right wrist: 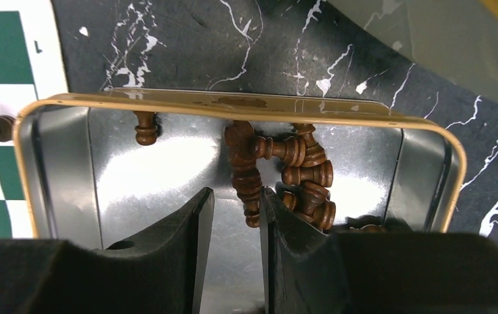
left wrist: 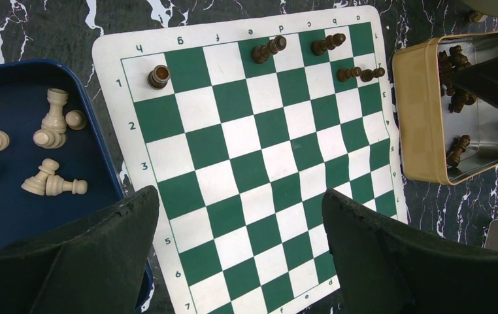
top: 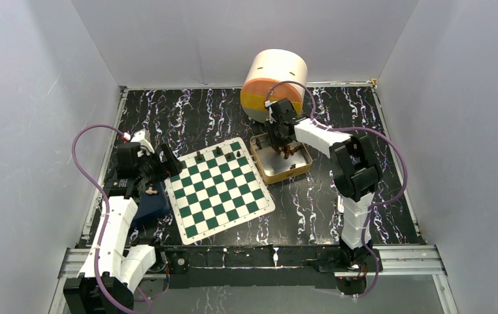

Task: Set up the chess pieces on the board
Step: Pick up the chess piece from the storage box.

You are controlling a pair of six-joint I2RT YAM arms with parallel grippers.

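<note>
**Right arm in the tin, left arm parked over the board**

Board (top: pixel 219 190) lies flat on the black marbled counter (top: pixel 338 209), between the two arms and turned at an angle. A tan tin (top: pixel 265 171) sits just off its far right corner.

Dark chess pieces (left wrist: pixel 269 50): several stand in the squares along the board's far edge. One is alone at the h1 corner (left wrist: pixel 159 76); the others are grouped toward the tin end. The rest are in the tin, mostly in a tangled heap (right wrist: pixel 298 173) against its far wall. One lies apart (right wrist: pixel 145 127) near the same wall.

Right end effector (right wrist: pixel 236 196): lowered inside the tin, fingers parted only narrowly. The lower end of one brown piece from the heap sits in the gap, close against one finger. Bare tin floor shows between it and the other finger, so nothing is clamped. Cannot tell whether the near finger touches it.

Left end effector (left wrist: pixel 240 199): fingers spread wide, holding nothing, hanging above the far left corner of the board.

Blue tray (left wrist: pixel 11 72) at the board's left edge holds white pieces (left wrist: pixel 53 118), most lying on their sides.

Cream-and-orange cylinder (top: pixel 274 82) stands at the back of the counter, behind the tin.
</note>
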